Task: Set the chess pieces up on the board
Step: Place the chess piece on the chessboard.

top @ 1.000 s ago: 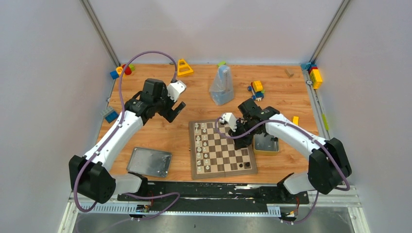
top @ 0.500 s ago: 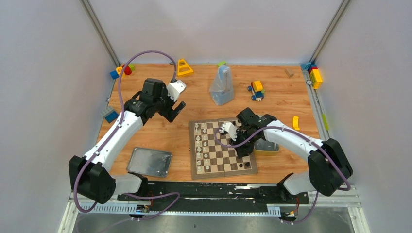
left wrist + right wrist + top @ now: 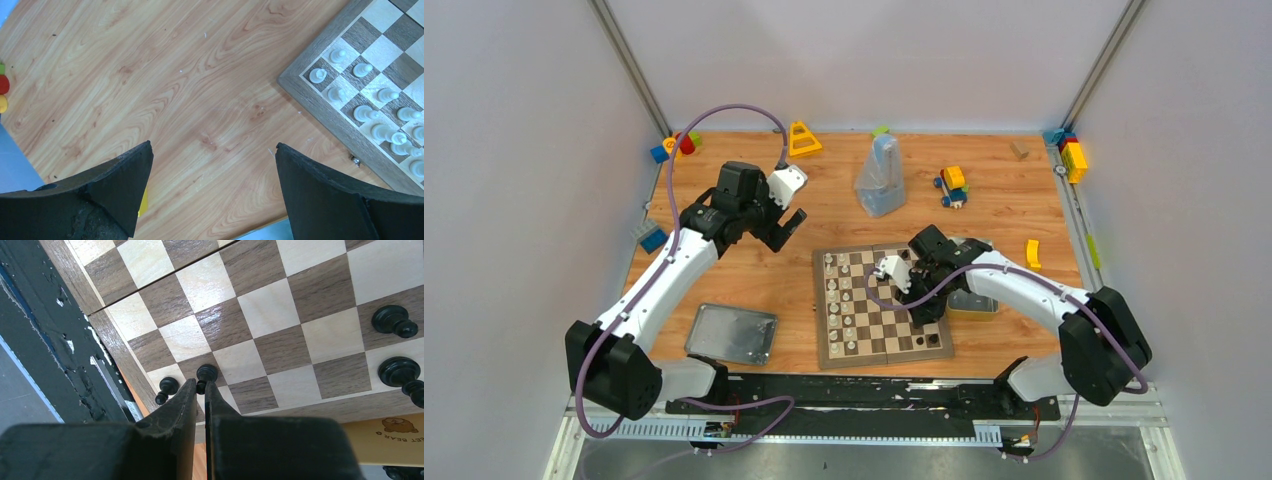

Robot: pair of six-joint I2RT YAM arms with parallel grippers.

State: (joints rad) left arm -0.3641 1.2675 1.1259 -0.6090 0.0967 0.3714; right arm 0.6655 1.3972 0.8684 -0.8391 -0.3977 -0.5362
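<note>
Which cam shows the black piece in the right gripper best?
Right wrist. The black pawn sits pinched in the right gripper, its base poking past the tips over the board. Top external: the gripper itself hides it. Left wrist: only white pieces on a board corner, not this pawn.

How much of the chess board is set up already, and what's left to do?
The white pieces look done: two rows on the left side of the board. Only three black pieces show near the opposite edge. The right claw is shut on a black pawn over that edge; the left claw is open above the table. Most of the black side is empty, so roughly half remains.
</note>
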